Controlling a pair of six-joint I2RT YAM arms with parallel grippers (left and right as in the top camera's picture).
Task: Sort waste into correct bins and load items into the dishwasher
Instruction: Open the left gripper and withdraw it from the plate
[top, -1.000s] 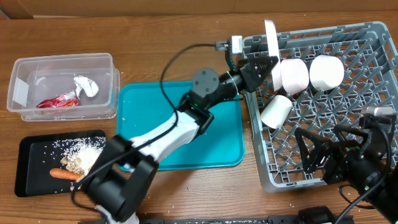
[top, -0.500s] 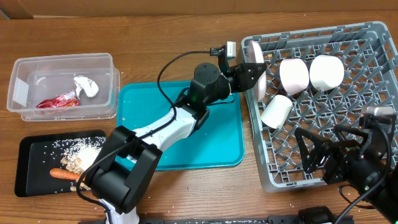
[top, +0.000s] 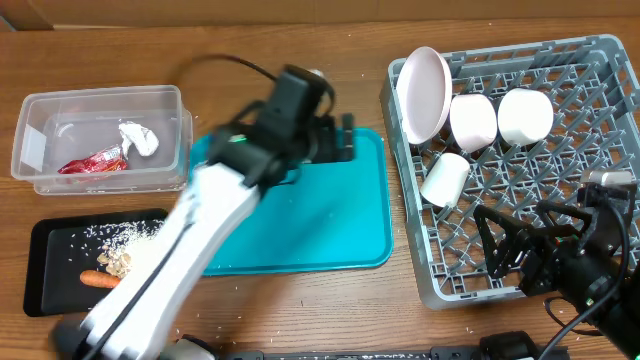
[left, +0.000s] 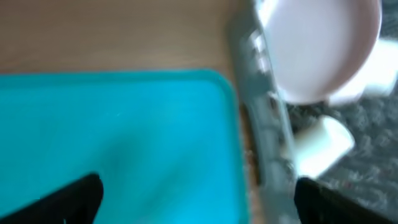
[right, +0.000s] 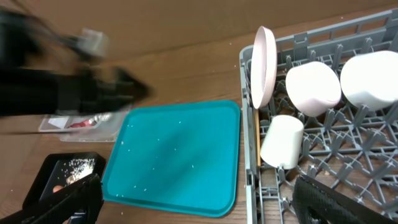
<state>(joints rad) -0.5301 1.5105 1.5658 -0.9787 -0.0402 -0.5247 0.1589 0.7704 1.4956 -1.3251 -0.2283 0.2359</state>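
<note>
The pink plate (top: 422, 80) stands on edge in the upper-left corner of the grey rack (top: 600, 70), apart to the right of the left claw (top: 343, 138). That claw hangs wide open and empty over the teal tray (top: 330, 230). Its blurred arm slants up from lower left. The right claw (top: 495, 248), also spread and empty, hovers at lower right.

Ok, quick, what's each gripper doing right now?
Left gripper: open, holding nothing.
Right gripper: open, holding nothing.

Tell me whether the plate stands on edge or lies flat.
On edge: the plate stands in a corner of the rack, seen rim-on from the right wrist camera.
</note>
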